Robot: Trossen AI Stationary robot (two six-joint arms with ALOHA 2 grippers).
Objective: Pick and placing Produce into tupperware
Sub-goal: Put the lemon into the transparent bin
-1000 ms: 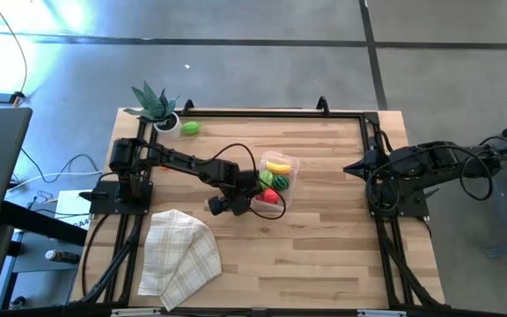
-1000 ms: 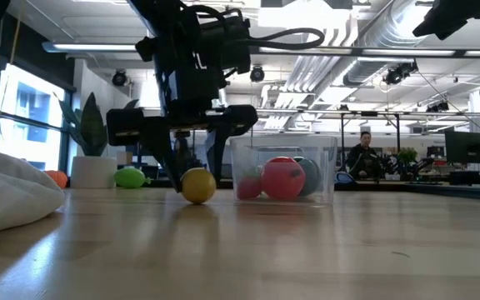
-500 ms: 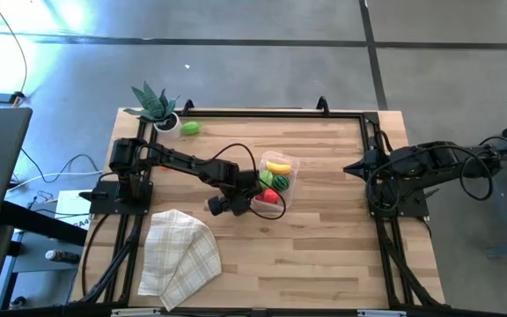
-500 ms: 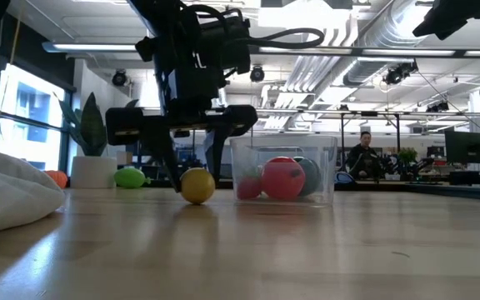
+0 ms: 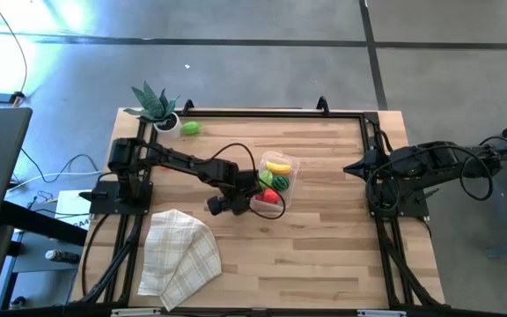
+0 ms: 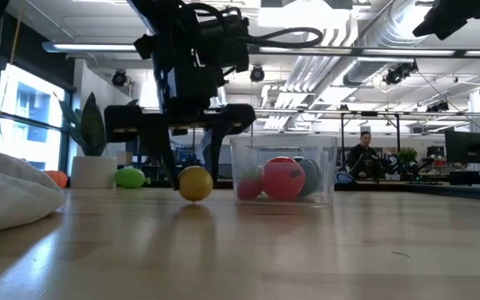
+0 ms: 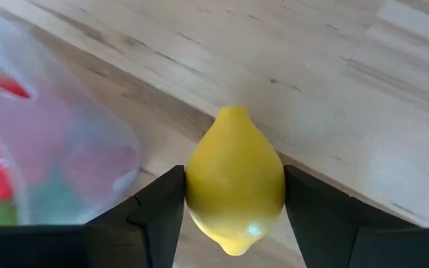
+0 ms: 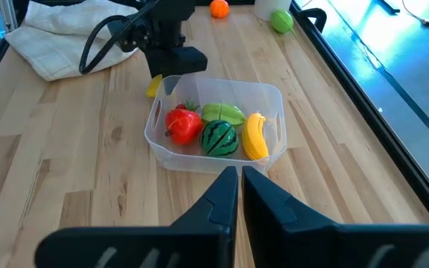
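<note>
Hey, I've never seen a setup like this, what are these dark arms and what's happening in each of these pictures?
These are two robot arms at a wooden table, each ending in a two-finger gripper. One picture looks straight down, one looks level across the tabletop, and two come from cameras on the arms' wrists.

The left gripper is beside the clear tub, its fingers on either side of a yellow lemon that sits on the wood. The tub already holds a banana, a strawberry and green pieces. The right gripper waits at the table's right edge, shut. A checked cloth, a plant and a green fruit also lie there.
</note>
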